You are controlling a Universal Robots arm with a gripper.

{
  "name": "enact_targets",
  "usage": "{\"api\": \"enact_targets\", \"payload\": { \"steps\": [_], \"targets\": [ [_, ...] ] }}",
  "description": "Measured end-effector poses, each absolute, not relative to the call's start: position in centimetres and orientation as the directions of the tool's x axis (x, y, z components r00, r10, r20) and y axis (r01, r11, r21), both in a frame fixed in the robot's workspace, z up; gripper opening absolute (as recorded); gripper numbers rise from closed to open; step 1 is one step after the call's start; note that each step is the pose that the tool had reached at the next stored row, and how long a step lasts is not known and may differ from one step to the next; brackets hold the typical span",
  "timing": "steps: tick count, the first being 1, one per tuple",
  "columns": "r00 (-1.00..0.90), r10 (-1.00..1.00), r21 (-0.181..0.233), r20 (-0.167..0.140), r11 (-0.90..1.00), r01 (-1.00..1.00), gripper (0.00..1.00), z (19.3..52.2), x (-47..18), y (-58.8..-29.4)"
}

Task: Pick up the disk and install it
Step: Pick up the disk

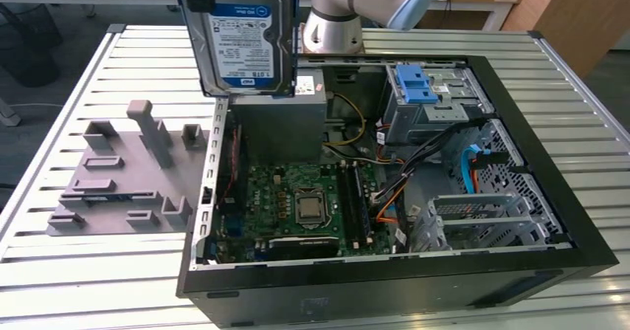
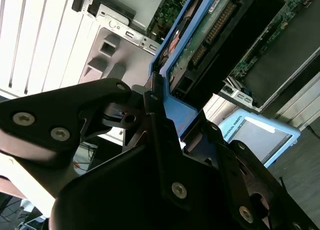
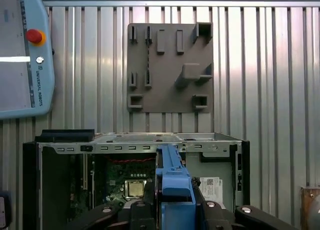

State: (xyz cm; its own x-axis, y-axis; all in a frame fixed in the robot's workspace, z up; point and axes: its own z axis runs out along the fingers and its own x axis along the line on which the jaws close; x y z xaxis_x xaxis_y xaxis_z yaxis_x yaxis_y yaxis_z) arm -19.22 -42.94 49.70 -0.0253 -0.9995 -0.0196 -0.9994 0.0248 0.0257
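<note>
Held disk (image 1: 241, 35) upright above open PC case (image 1: 394, 271), over grey metal box (image 1: 280, 123), w/ gripper (image 2: 152, 98) pinching blue frame (image 3: 175, 182) edge, prob. to keep drive body clear of walls & cables (image 1: 433, 153).

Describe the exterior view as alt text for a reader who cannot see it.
The disk hangs upright, its blue-and-white label facing the camera, above one edge of an open computer case with its circuit board exposed. A silver robot arm stands behind, and a grey fixture plate lies on the slatted table at the exterior view's left.
</note>
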Motion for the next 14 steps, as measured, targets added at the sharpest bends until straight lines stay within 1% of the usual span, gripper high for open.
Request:
{"api": "enact_targets", "payload": {
  "steps": [5,14],
  "targets": [
    [-0.025,-0.999,0.015,-0.02,0.025,-1.0,0.36,49.6,-18.1,-43.1],
    [-0.025,-0.999,0.013,-0.02,0.025,-1.0,0.36,49.3,-14.1,-43.1]
  ]
}}
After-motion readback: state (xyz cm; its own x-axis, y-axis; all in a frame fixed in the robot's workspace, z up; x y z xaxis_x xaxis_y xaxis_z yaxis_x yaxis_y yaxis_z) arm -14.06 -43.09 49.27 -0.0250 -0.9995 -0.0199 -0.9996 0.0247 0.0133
